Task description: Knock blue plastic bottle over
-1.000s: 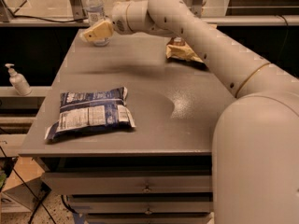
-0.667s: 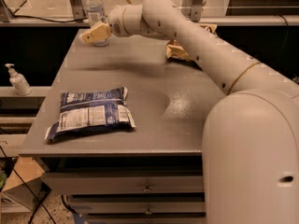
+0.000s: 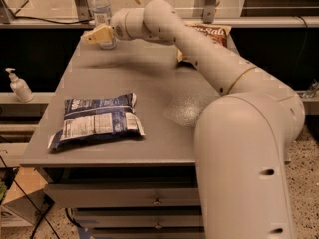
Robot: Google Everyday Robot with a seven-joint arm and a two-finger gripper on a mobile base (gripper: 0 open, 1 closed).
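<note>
The blue plastic bottle [image 3: 101, 10] stands upright at the far left corner of the grey table [image 3: 149, 83]; it is clear with a white cap and a blue-and-white label. My gripper [image 3: 93, 36] reaches across the table to the far left and sits right in front of the bottle's lower part, leaving its base in view. Whether it touches the bottle is not clear.
A dark blue snack bag [image 3: 98, 120] lies flat at the near left of the table. A brown snack bag [image 3: 212, 34] lies at the far right behind my arm. A white pump bottle [image 3: 19, 85] stands on a shelf to the left. Drawers sit below the tabletop.
My arm has stretched further toward the far left corner, bringing the gripper closer to the bottle. The bottle still stands upright.
</note>
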